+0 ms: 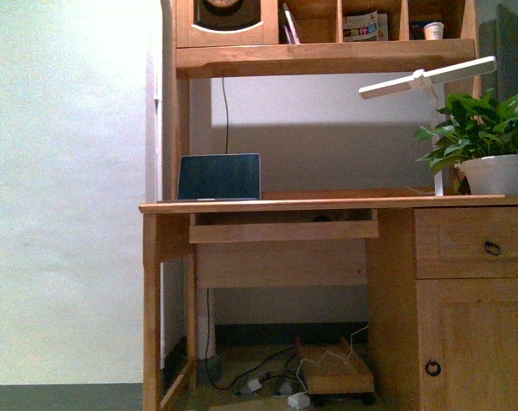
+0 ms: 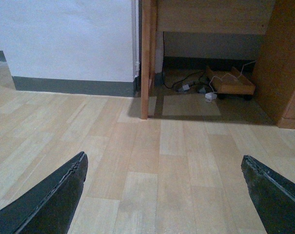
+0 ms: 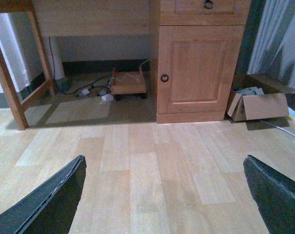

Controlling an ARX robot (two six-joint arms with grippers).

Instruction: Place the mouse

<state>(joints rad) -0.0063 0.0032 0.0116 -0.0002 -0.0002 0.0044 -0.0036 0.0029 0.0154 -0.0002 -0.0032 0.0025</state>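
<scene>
The mouse is out of view in every frame. A wooden desk (image 1: 327,204) stands ahead in the front view, with an open laptop (image 1: 218,177) on its left part. Neither arm shows in the front view. My left gripper (image 2: 164,195) is open and empty, low over the wooden floor, facing the desk's left leg (image 2: 146,58). My right gripper (image 3: 164,195) is open and empty over the floor, facing the desk's cabinet door (image 3: 200,68).
A potted plant (image 1: 490,145) and a white desk lamp (image 1: 430,86) stand on the desk's right side. A pull-out tray (image 1: 282,229) hangs under the top. Cables and a wheeled wooden stand (image 3: 128,84) lie under the desk. An open cardboard box (image 3: 257,103) lies right of the cabinet.
</scene>
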